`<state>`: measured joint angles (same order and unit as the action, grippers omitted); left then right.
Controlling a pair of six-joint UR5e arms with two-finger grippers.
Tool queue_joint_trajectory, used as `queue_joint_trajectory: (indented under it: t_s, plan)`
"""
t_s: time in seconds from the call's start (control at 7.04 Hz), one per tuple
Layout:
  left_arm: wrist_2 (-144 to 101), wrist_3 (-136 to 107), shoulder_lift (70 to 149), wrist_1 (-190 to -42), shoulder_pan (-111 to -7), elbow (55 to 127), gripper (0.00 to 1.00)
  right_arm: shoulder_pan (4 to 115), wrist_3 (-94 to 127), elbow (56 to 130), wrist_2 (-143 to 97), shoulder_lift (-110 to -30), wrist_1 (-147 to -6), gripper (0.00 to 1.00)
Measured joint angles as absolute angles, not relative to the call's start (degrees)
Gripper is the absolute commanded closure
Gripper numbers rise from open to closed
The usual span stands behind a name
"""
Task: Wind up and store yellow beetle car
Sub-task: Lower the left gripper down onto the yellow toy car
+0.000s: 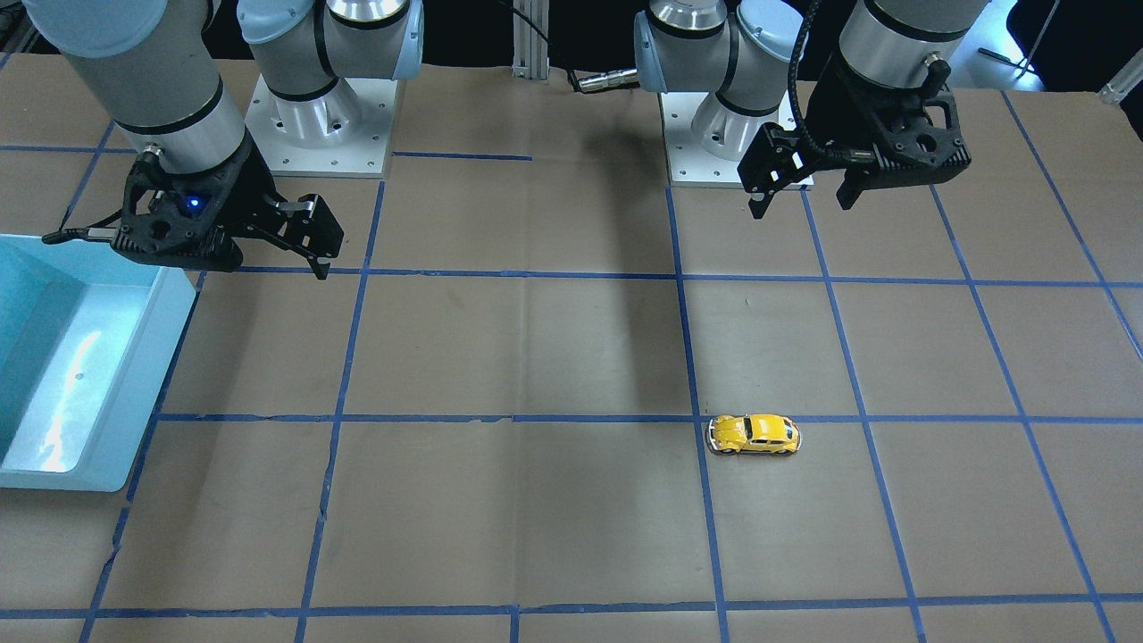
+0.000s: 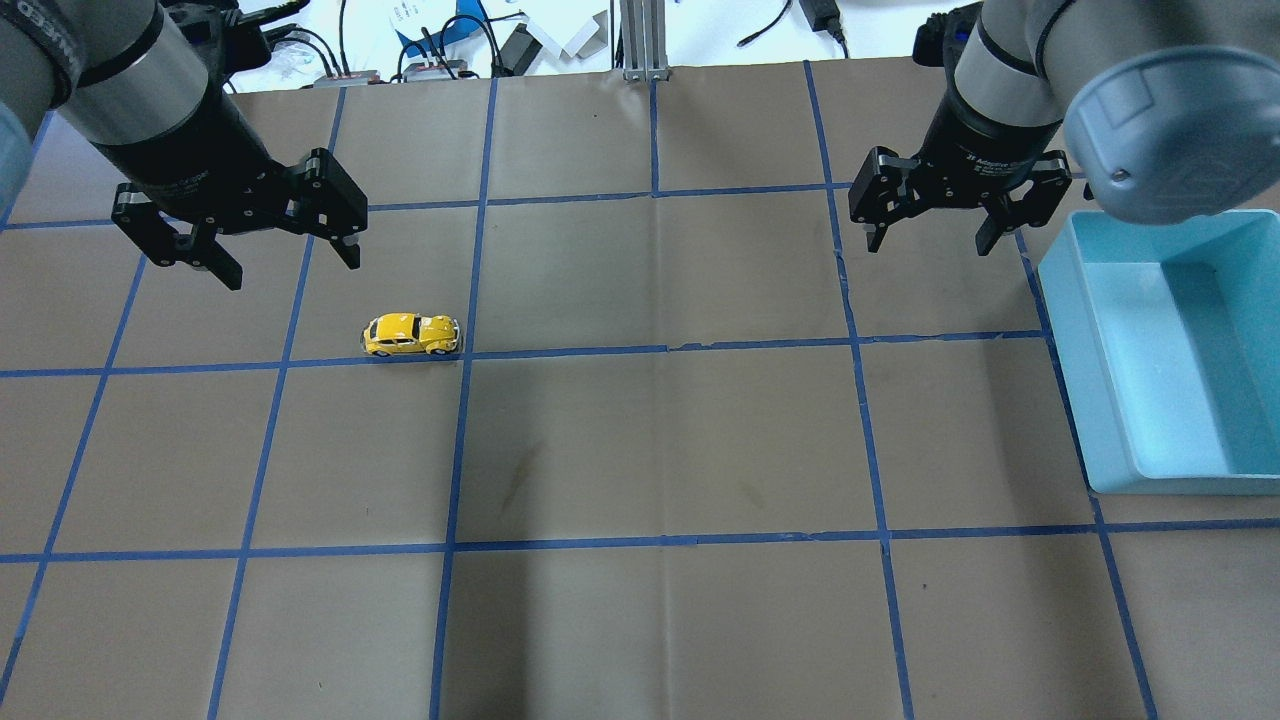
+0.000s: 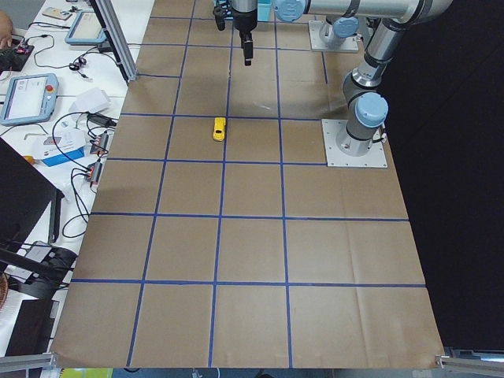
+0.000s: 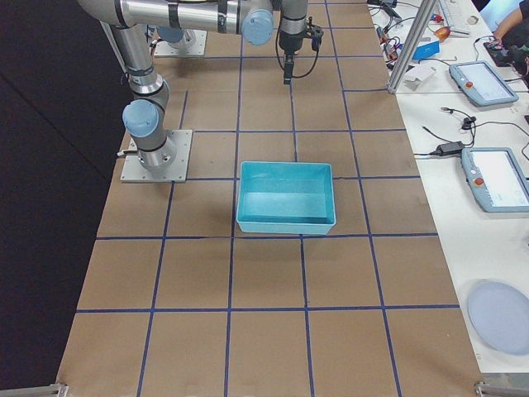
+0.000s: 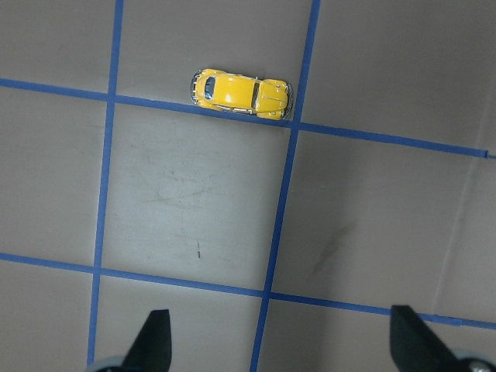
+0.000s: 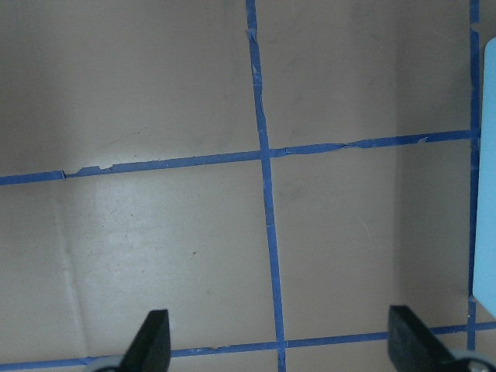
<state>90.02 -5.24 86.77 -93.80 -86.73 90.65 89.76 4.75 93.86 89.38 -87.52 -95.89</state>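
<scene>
The yellow beetle car (image 2: 411, 334) stands on its wheels on the brown table, beside a blue tape line; it also shows in the front view (image 1: 755, 434), the left side view (image 3: 219, 128) and the left wrist view (image 5: 241, 94). My left gripper (image 2: 290, 270) hangs open and empty above the table, just beyond the car and apart from it; it also shows in the front view (image 1: 802, 207) and its own view (image 5: 283, 345). My right gripper (image 2: 930, 247) is open and empty, far from the car, near the teal bin (image 2: 1160, 480).
The teal bin is empty and sits at the table's right end (image 1: 170, 357) (image 4: 285, 223); its edge shows in the right wrist view (image 6: 488, 155). Blue tape lines grid the table. The arm bases (image 1: 321, 125) stand at the robot's side. Tablets and cables lie on the side desk (image 3: 27, 94).
</scene>
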Motion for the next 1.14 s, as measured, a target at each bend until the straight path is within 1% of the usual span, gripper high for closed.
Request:
queue_joint_trajectory:
  t_s: [0.28, 0.57, 1.14]
  plan:
    - [89.83, -2.41, 86.81, -93.92, -86.78, 90.49, 0.00, 89.75, 4.75, 93.87, 89.39, -87.56, -95.89, 0.00]
    - [89.76, 5.74, 87.63, -93.51, -86.90, 91.33, 0.00, 89.76, 4.75, 93.90, 89.38, -87.61, -95.89, 0.00]
    - [89.71, 36.79, 97.24, -85.58, -86.78, 92.65, 0.00, 89.83, 4.74, 93.89, 89.39, -87.68, -95.89, 0.00]
